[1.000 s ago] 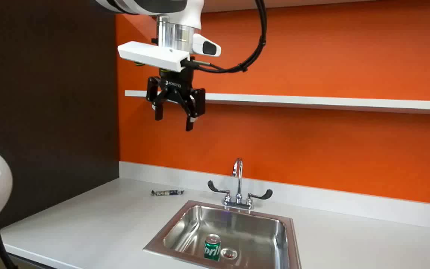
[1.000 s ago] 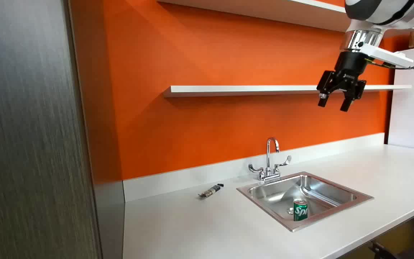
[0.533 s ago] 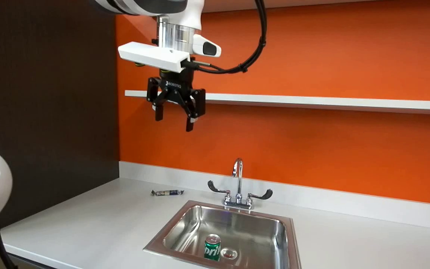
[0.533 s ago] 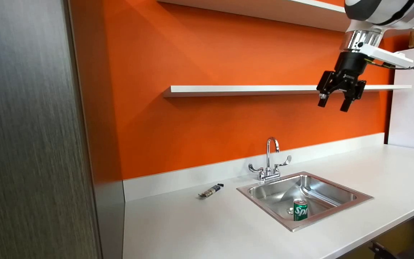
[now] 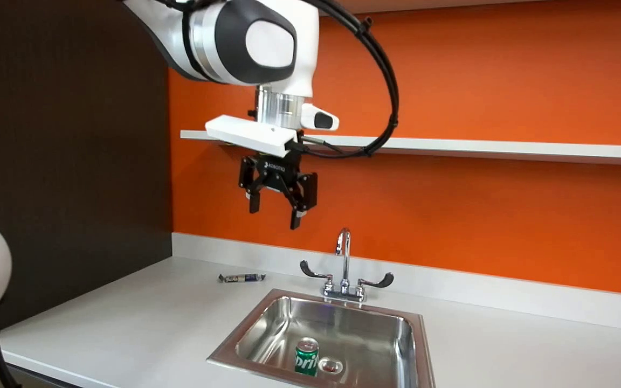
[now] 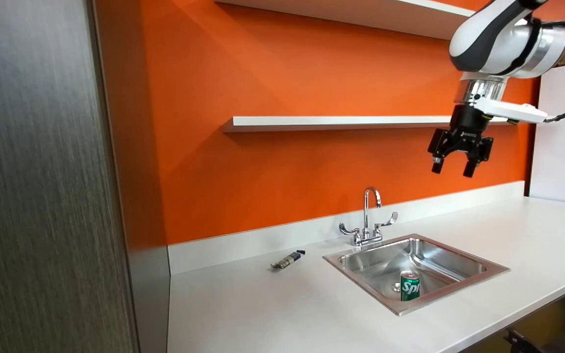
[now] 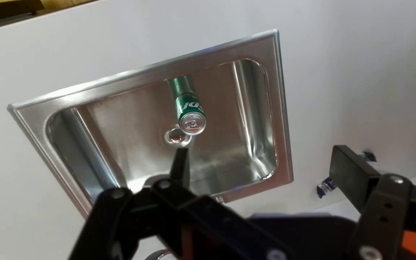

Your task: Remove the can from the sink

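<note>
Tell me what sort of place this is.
Most likely a kitchenette, though whether in a home or an office I can't tell. The signs are a stainless-steel sink set into a white countertop and a two-handled gooseneck faucet by the wall.

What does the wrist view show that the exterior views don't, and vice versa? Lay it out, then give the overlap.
Only the wrist view shows the can from nearly above, its pull tab discernible, with its apparent green reflection in the sink.

Only the exterior views show the white shelf, the arm and the whole faucet.

All share the upright can, the drain, the wrapped roll (partly hidden in the wrist view) and the open end effector.
</note>
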Tool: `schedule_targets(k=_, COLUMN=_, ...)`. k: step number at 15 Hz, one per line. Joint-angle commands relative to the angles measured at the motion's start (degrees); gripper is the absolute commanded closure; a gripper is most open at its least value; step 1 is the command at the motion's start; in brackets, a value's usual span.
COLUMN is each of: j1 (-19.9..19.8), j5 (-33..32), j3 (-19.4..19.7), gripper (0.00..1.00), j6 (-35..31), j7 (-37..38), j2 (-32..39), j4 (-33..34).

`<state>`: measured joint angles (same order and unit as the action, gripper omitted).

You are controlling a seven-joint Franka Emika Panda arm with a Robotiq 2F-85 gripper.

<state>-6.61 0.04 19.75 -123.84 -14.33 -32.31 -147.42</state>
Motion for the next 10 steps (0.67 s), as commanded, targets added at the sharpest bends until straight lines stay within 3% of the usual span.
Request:
schedule_targets(k=1, j1=-1.2, j5=0.6, j3=0.2, gripper=0.00, j6=-6.4, j7=-1.9, j2=9.6, j4=1.5)
schedule_targets(k=6, j1=-0.6, j5=3.4, j3=0.8, gripper=0.00, j6=-16.1, j7=-3.6, j2=21.5, j4=2.5)
schedule_targets(k=10, j1=-0.4, j5=9.2, j3=-0.1, gripper=0.00, j6=-23.2, j7=-6.6, j2=30.9, j4=4.6)
